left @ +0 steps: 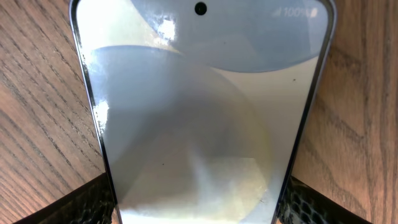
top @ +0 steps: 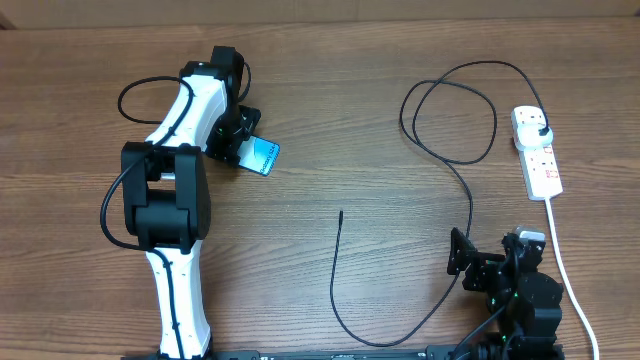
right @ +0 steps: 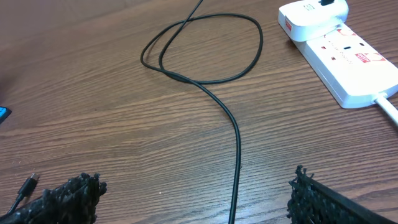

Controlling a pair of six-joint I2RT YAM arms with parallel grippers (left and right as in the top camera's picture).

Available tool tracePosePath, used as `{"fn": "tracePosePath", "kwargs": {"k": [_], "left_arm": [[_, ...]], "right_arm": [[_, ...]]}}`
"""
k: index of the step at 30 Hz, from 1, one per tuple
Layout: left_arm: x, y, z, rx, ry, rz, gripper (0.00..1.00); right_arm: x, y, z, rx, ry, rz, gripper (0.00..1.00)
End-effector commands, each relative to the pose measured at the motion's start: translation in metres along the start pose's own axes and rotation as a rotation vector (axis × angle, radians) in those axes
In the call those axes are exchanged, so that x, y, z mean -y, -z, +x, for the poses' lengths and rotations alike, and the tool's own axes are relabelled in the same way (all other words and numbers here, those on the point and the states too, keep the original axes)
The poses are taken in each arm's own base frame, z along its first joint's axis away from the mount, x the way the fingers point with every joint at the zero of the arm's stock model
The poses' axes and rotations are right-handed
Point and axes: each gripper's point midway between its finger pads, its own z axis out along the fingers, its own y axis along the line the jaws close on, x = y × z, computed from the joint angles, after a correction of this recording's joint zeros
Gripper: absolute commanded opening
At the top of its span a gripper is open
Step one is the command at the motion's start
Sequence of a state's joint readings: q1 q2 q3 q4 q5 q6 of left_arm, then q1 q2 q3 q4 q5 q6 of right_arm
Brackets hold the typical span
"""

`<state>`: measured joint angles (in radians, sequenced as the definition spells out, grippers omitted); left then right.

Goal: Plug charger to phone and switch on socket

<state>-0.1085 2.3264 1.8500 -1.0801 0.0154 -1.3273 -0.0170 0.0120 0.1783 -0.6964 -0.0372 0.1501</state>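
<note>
**Phone Bracketed, Cable Tip Unclaimed**

The wooden surface carries everything. At upper left of the overhead frame, the left hand straddles the phone, likely to steady it for plugging. I cannot tell whether its fingers press the edges. At lower right, the right hand gapes empty over the charger. The socket lies far right with the plug seated. The connector tip rests mid-frame.

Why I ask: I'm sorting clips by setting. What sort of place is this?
Likely an indoor robot test bench: a wood-grain table, a left arm and a right arm at its edge, and a white power strip.
</note>
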Motion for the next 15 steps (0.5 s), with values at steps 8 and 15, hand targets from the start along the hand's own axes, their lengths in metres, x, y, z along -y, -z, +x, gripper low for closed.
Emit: {"fn": "tracePosePath", "kwargs": {"k": [8, 15], "left_arm": [[-0.0173, -0.0187, 0.003, -0.021, -0.011, -0.07, 0.83], [-0.0173, -0.0187, 0.003, -0.021, -0.011, -0.07, 0.82]], "right_arm": [[-0.0003, -0.0024, 0.0074, -0.019, -0.001, -0.006, 1.0], [-0.0004, -0.0024, 0.0074, -0.019, -0.001, -0.007, 1.0]]}}
